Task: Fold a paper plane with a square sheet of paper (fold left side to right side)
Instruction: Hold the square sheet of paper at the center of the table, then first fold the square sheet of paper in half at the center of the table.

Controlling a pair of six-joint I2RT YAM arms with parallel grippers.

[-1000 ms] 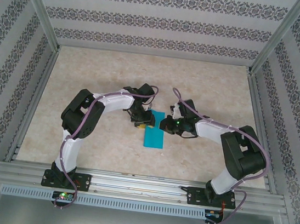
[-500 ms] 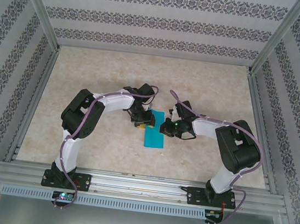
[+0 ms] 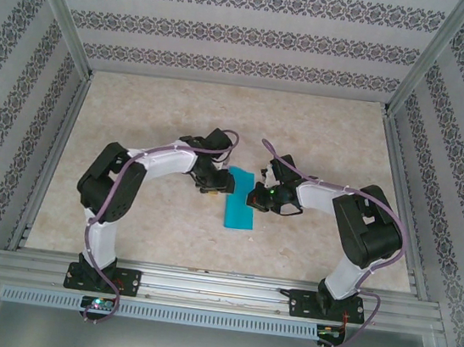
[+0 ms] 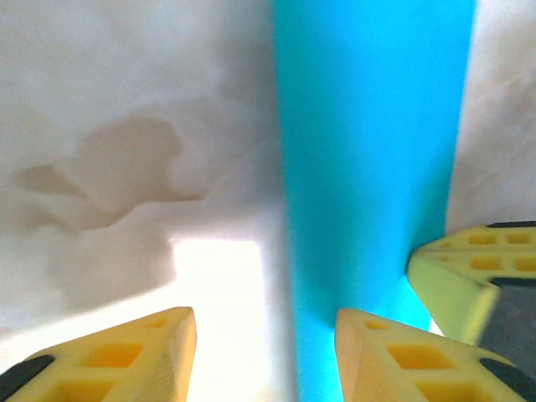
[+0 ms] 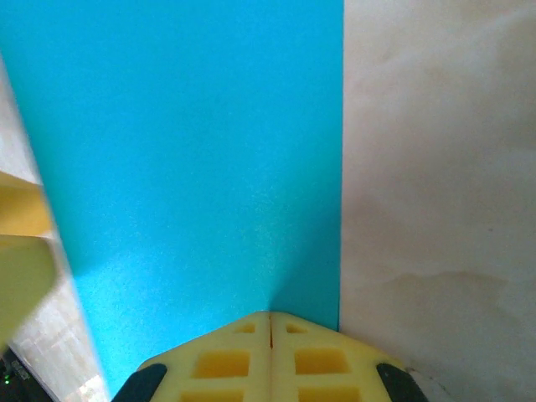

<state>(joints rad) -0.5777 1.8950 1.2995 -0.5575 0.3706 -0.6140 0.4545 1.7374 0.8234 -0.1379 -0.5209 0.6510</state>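
The teal-blue sheet of paper lies flat on the table as a narrow upright rectangle, about half as wide as it is long. My left gripper is open at its upper left. In the left wrist view the sheet's left edge runs between the fingers of the left gripper, one over bare table and one over paper. My right gripper is shut. In the right wrist view the right gripper's joined tips rest on the sheet beside its right edge. A paper plane is out of view.
The beige marbled table is ringed by an aluminium frame and patterned walls. A yellow finger of the right gripper shows at the sheet's edge in the left wrist view. A stain marks the table left of the sheet.
The left arm's elbow has swung out to the left and its jaws have widened. The right gripper came down onto the sheet and closed. The sheet stayed in place.
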